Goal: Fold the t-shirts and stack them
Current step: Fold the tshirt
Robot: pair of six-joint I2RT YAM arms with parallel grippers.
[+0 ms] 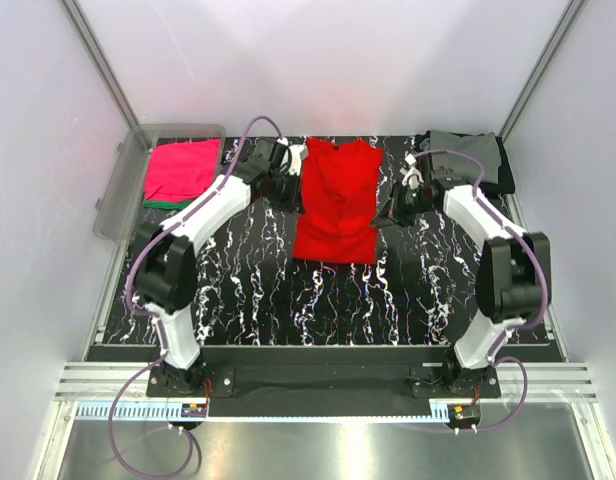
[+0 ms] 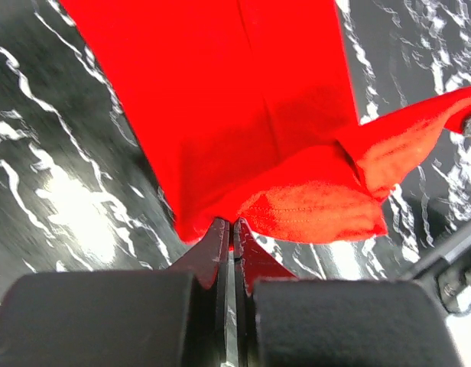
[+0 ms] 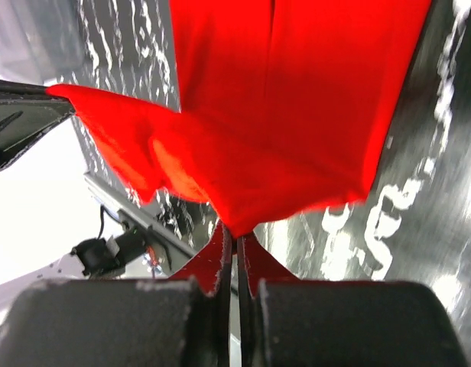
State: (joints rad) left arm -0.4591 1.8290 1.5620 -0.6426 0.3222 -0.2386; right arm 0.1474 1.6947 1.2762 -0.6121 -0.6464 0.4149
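The bright red t-shirt (image 1: 336, 200) lies lengthwise in the middle of the black marbled table (image 1: 258, 290), its sides turned in. My left gripper (image 1: 295, 188) is at its left edge, and in the left wrist view it is shut (image 2: 232, 226) on the red cloth (image 2: 243, 99). My right gripper (image 1: 385, 213) is at its right edge, shut (image 3: 237, 234) on the red cloth (image 3: 297, 99), with a lifted fold beside it. A magenta-pink shirt (image 1: 180, 168) lies folded on a green one (image 1: 160, 204) at the back left. Grey (image 1: 458, 146) and black (image 1: 502, 170) shirts lie at the back right.
A clear plastic bin (image 1: 116, 195) stands at the table's left edge, with the pink shirt inside it. White walls and metal frame posts close in the table at the back and sides. The arm bases stand at the near edge.
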